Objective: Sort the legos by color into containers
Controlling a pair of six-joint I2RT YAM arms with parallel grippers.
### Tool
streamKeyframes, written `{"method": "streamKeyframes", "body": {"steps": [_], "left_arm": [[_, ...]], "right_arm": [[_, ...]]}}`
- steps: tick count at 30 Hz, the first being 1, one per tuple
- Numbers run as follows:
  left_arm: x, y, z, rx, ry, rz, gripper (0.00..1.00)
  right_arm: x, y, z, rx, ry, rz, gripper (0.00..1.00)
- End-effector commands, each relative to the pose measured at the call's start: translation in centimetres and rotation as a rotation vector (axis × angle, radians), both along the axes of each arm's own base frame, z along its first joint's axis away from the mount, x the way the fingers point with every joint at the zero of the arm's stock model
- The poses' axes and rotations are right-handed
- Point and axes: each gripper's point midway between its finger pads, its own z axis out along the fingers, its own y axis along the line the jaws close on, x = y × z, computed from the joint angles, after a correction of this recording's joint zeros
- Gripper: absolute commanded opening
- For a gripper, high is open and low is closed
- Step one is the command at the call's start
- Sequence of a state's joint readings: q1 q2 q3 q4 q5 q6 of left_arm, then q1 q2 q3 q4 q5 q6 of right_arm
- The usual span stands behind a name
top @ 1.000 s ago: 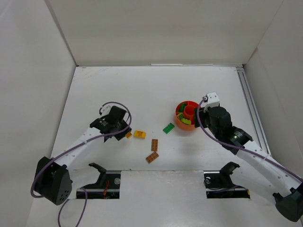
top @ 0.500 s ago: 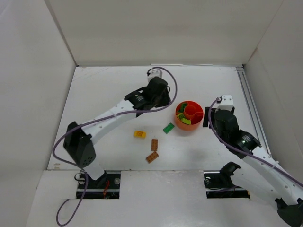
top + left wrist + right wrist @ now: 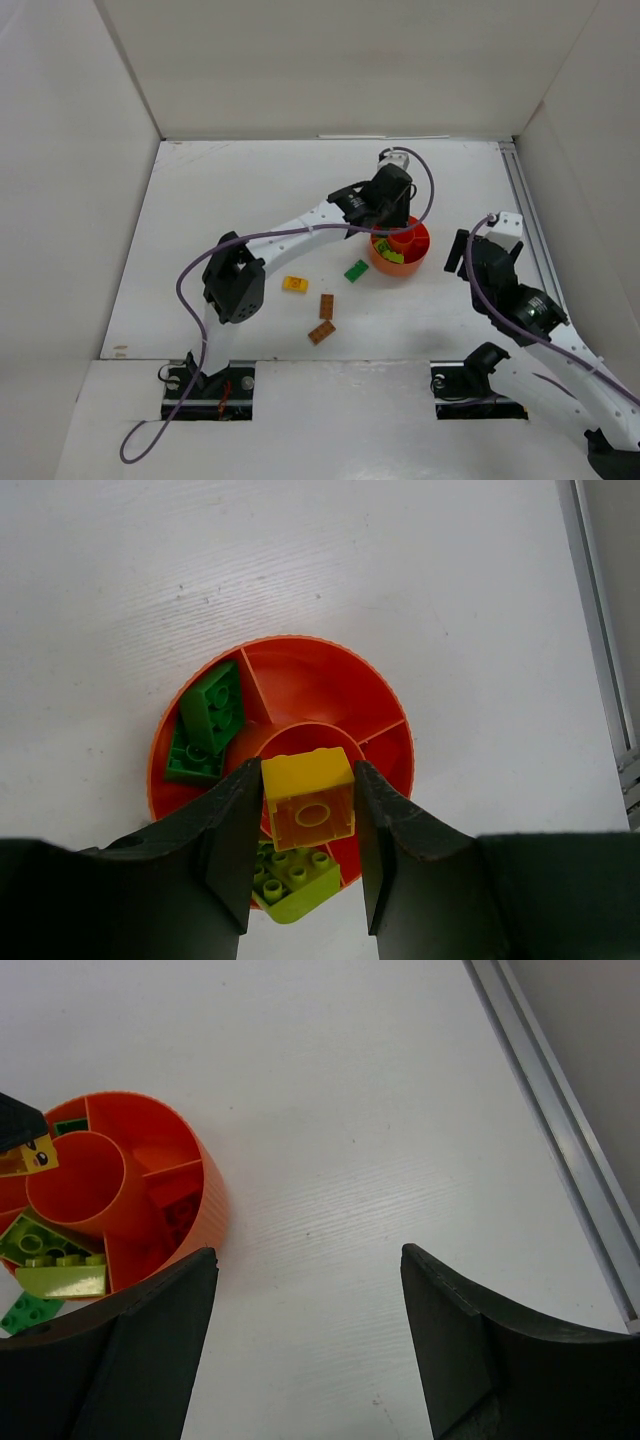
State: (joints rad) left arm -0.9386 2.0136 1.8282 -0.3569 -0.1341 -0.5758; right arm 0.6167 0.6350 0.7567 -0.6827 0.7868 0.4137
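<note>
My left gripper [image 3: 393,218] hangs over the orange-red bowl [image 3: 418,257] and is shut on a yellow brick [image 3: 307,800], held above the bowl's round middle compartment [image 3: 290,738]. In the left wrist view the bowl [image 3: 330,665] holds dark green bricks [image 3: 205,725] and a lime brick [image 3: 290,880] in separate compartments. My right gripper [image 3: 460,250] is open and empty, over bare table to the right of the bowl [image 3: 195,1210]. Loose on the table are a green brick [image 3: 356,270], a yellow brick [image 3: 294,284] and two brown bricks [image 3: 326,306] [image 3: 321,333].
A metal rail [image 3: 525,225] runs along the table's right side and shows in the right wrist view [image 3: 545,1120]. White walls enclose the table at the back and on both sides. The left arm [image 3: 290,232] stretches across the middle of the table.
My left arm swung from the left of the table to over the bowl, carrying a yellow brick. My right gripper drew back from the bowl to the right.
</note>
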Motion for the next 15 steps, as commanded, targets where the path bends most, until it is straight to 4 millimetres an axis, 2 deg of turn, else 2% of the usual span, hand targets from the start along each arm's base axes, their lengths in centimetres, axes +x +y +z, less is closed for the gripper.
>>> {"method": "streamKeyframes", "body": {"steps": [1, 7, 10, 15], "left_arm": [[0.7, -0.4, 3.4, -0.055, -0.059, -0.013, 0.24], [-0.6, -1.4, 2.6, -0.081, -0.025, -0.064, 0.28], [-0.5, -1.8, 1.6, -0.075, -0.013, -0.072, 0.29], [-0.5, -2.1, 1.3, -0.08, -0.008, -0.081, 0.31]], "right_arm": [[-0.2, -0.5, 1.0, 0.025, -0.034, -0.035, 0.79], [-0.2, -0.5, 1.0, 0.025, -0.034, -0.035, 0.8], [-0.2, -0.5, 1.0, 0.025, -0.034, -0.035, 0.8], [-0.2, -0.5, 1.0, 0.025, -0.034, -0.035, 0.8]]}}
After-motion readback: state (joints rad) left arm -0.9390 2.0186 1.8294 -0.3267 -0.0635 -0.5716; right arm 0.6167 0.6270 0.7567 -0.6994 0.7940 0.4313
